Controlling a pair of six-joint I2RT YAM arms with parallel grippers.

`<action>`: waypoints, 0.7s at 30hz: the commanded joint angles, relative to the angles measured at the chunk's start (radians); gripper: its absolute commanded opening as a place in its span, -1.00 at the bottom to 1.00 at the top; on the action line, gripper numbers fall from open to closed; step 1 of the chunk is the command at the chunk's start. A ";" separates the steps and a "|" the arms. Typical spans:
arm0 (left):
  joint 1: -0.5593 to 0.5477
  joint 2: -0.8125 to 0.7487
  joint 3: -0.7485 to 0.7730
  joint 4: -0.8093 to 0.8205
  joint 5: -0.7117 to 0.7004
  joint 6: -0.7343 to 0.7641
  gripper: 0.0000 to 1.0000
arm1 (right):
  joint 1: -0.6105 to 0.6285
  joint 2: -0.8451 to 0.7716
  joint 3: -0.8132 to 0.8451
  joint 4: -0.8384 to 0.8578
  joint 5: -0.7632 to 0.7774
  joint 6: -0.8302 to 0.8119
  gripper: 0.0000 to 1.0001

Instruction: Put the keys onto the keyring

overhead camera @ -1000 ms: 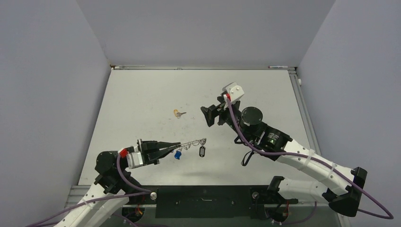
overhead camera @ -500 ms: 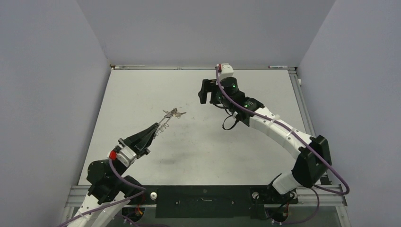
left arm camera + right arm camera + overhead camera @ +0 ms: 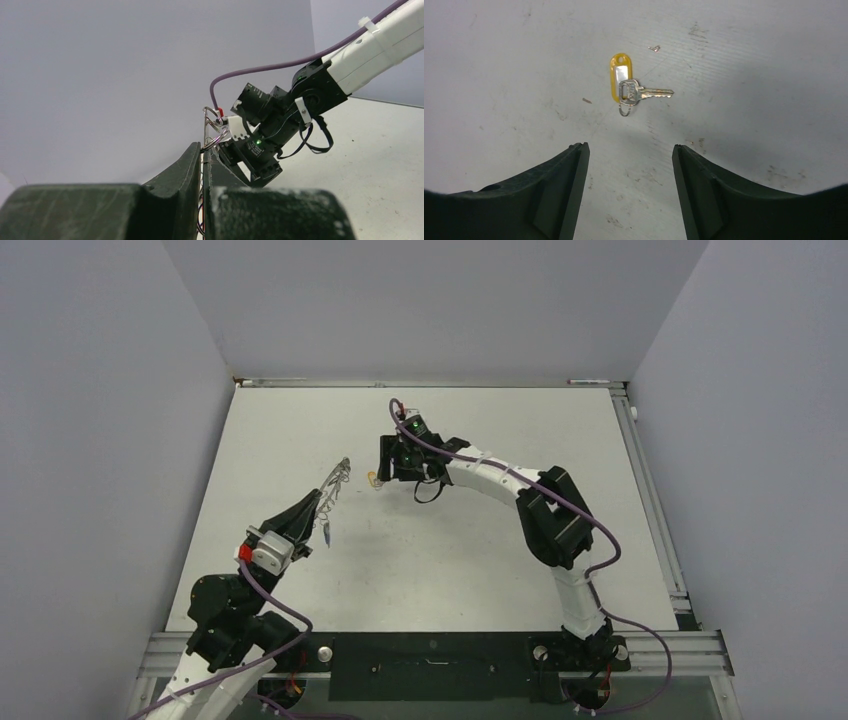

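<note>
Lying flat on the table [image 3: 499, 60], the yellow-tagged key [image 3: 626, 89] is framed between the widely parted jaws of the right gripper [image 3: 630, 150], which is positioned above it without contact. The keyring [image 3: 212, 127] is clamped in the closed left gripper [image 3: 202, 150], clear of the table, left of the key.

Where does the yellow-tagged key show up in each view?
Top external: yellow-tagged key on the table, left of centre, beside the right gripper.
Left wrist: not visible.
Right wrist: upper centre, ahead of that gripper's open jaws.
Shared landmark: the right gripper.
</note>
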 commanded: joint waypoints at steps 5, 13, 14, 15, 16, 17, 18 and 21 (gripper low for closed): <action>0.009 -0.006 0.034 0.042 -0.010 0.011 -1.00 | 0.048 0.081 0.070 0.092 -0.029 0.106 0.13; 0.009 -0.009 0.034 0.043 -0.002 0.006 -1.00 | 0.051 0.150 0.075 0.152 -0.044 0.132 -0.17; 0.009 -0.009 0.033 0.043 -0.001 0.006 -1.00 | 0.051 0.160 0.082 0.156 -0.044 0.130 -0.20; 0.008 -0.009 0.033 0.043 0.000 0.006 -1.00 | 0.051 0.169 0.091 0.155 -0.037 0.128 -0.21; 0.009 -0.009 0.033 0.043 0.000 0.005 -1.00 | 0.050 0.179 0.100 0.154 -0.029 0.124 -0.22; 0.009 -0.009 0.033 0.043 0.000 0.005 -1.00 | 0.051 0.188 0.108 0.154 -0.024 0.122 -0.24; 0.009 -0.009 0.033 0.043 0.001 0.005 -1.00 | 0.051 0.196 0.116 0.154 -0.020 0.121 -0.27; 0.010 -0.009 0.031 0.043 0.001 0.005 -1.00 | 0.051 0.216 0.134 0.151 -0.017 0.116 -0.30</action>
